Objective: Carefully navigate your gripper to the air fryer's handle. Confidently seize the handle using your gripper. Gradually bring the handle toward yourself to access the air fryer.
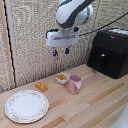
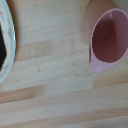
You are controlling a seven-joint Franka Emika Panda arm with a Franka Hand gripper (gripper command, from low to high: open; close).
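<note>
The black boxy air fryer [image 1: 111, 52] stands at the exterior view's right on the wooden table. Its short black handle [image 1: 102, 61] juts from the front drawer. My white gripper [image 1: 61, 51] hangs high in the air above the small bowl and the pink cup, well to the left of the air fryer. Its two blue-tipped fingers [image 1: 66, 50] point down with a wide gap between them and hold nothing. The wrist view shows one fingertip at its left edge, the table, the pink cup [image 2: 107, 36] and a plate rim [image 2: 6, 42].
A pink cup [image 1: 74, 84] stands mid-table, with a small bowl [image 1: 62, 77] holding yellow food behind it. A yellow block [image 1: 41, 87] lies beside a large patterned plate [image 1: 26, 105] at the front left. A woven screen [image 1: 30, 40] backs the table.
</note>
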